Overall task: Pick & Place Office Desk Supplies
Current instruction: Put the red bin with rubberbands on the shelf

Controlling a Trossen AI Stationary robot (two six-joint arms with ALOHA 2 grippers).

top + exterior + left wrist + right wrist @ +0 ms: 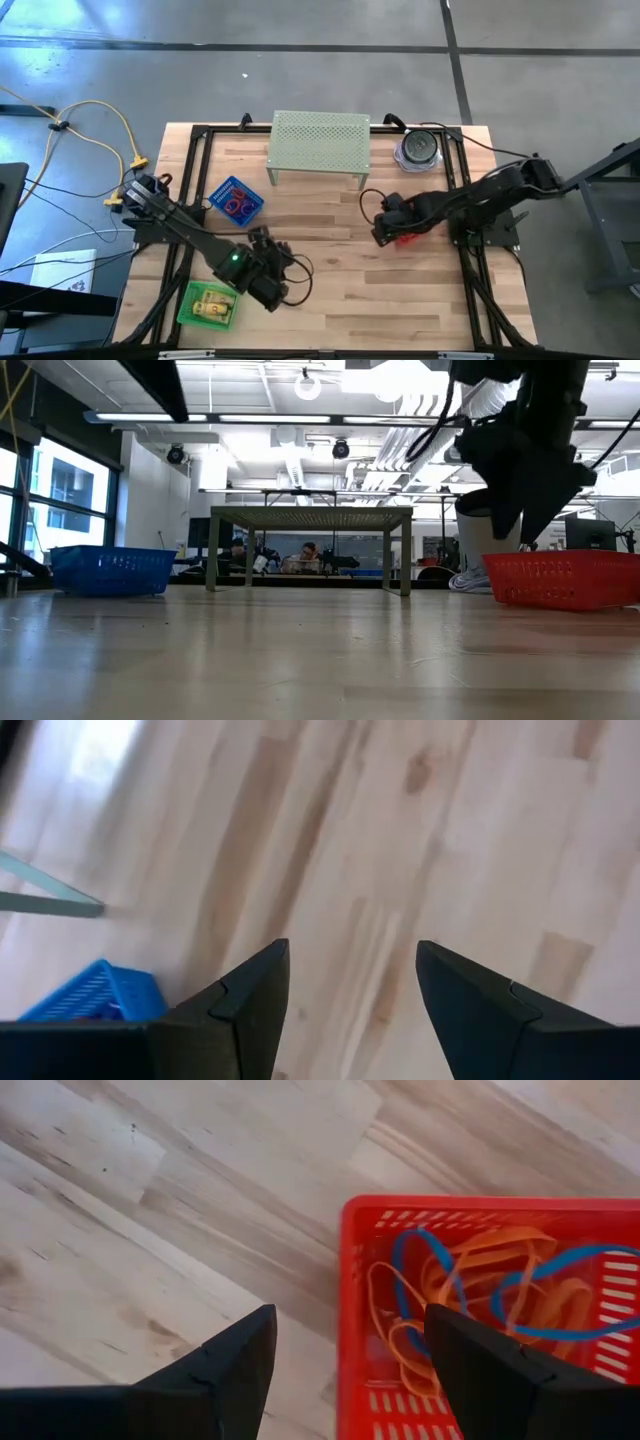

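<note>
Across the wooden table (pixel 330 290), the pale green perforated stand (pixel 319 145) was set at the far edge, with a coiled cable bundle (pixel 419 150) just beside it toward the right; the two dark arms were reached inward from either side. At the left, the left gripper (pixel 272 293) was held above bare wood near the green basket (pixel 192 309), its fingers (pixel 255 1005) spread apart and nothing gripped between them; at the right, the right gripper (pixel 345 1360) was hung over the near rim of the red basket (pixel 352 1280), its fingers (pixel 240 1365) likewise parted and empty. The blue basket (pixel 222 192) was placed near the stand's left leg, and red and purple loops (pixel 236 203) were seen inside it; yellow blocks (pixel 213 306) were lain in the green basket; orange and blue rubber bands (pixel 470 1295) were piled in the red basket, directly below the right gripper; in the low view, people were seen seated in the room beyond the stand.
</note>
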